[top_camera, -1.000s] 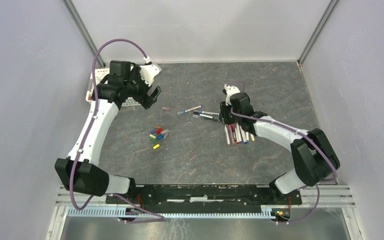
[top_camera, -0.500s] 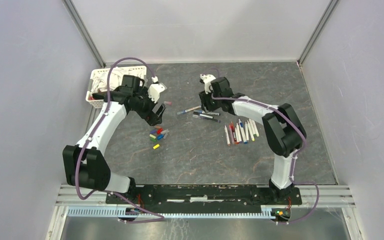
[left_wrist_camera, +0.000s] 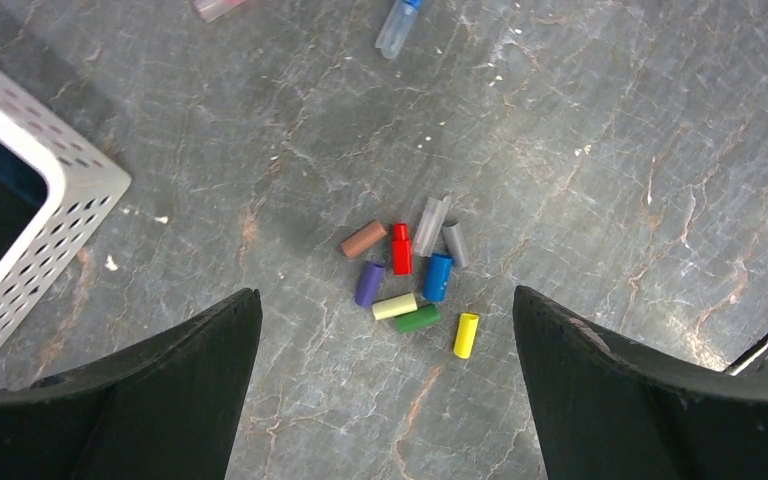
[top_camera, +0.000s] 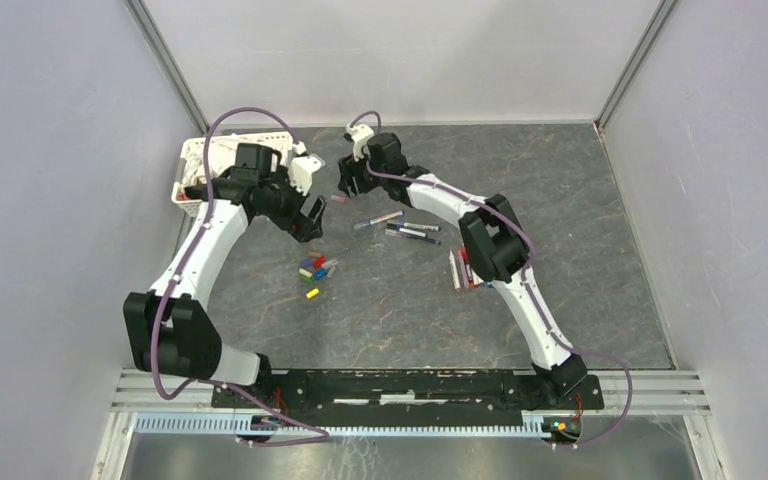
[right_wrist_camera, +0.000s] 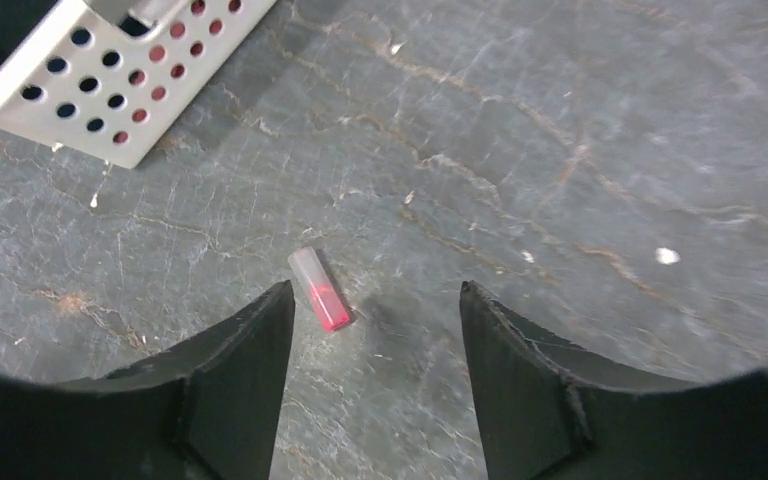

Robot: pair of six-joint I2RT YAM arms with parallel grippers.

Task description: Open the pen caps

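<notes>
Several loose pen caps (left_wrist_camera: 410,275) in brown, red, blue, purple, green, yellow and grey lie heaped on the table (top_camera: 315,268). My left gripper (left_wrist_camera: 385,294) hovers open above them with nothing between its fingers (top_camera: 310,218). A separate clear cap with a pink end (right_wrist_camera: 320,290) lies on the table (top_camera: 338,198), just off the left fingertip of my right gripper (right_wrist_camera: 375,288), which is open and empty (top_camera: 348,180). A few pens (top_camera: 378,219) (top_camera: 412,232) lie mid-table. More pens (top_camera: 465,268) lie in a row partly behind my right forearm.
A white perforated basket (top_camera: 200,165) stands at the far left, close to both grippers; its corner shows in the left wrist view (left_wrist_camera: 30,230) and the right wrist view (right_wrist_camera: 110,90). A pen end (left_wrist_camera: 398,25) lies beyond the cap heap.
My right arm has swung from the row of pens leftward to the pink-ended cap, its jaws widening. My left gripper has come down closer to the cap heap.
</notes>
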